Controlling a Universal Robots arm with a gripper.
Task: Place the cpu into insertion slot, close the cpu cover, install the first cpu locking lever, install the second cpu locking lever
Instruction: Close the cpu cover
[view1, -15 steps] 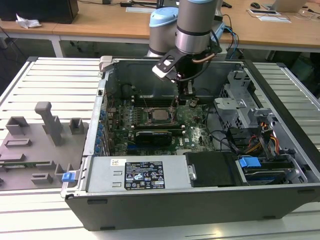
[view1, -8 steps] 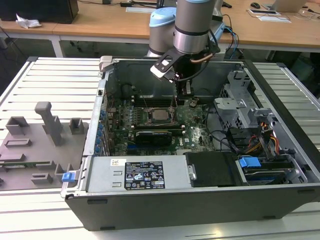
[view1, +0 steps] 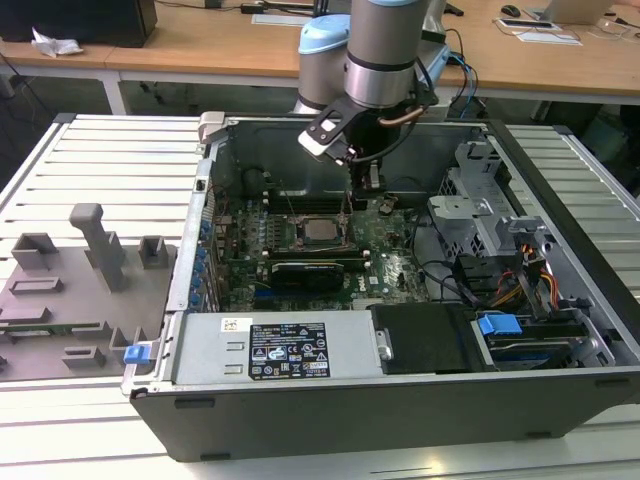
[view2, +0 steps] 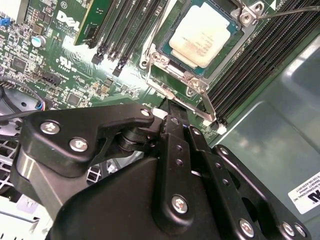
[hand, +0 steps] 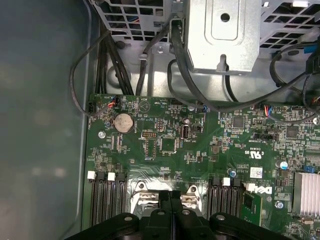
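Open computer case (view1: 330, 400) on the slatted worktop (view1: 110, 150), with your arm reaching down into it. The gripper (view1: 362, 190) hangs low over the motherboard (hand: 170, 145), just beside the socket. In the first wrist view its jaws are pressed together with nothing visible between them. In the second wrist view, the cpu (view2: 202, 32) lies flat in the insertion slot (view2: 172, 64), and the cpu cover (view2: 197, 82) stands open beside it. A thin locking lever (view2: 285, 11) runs from the socket's corner out over the memory slots (view2: 265, 55). You cannot tell whether the jaws touch any lever.
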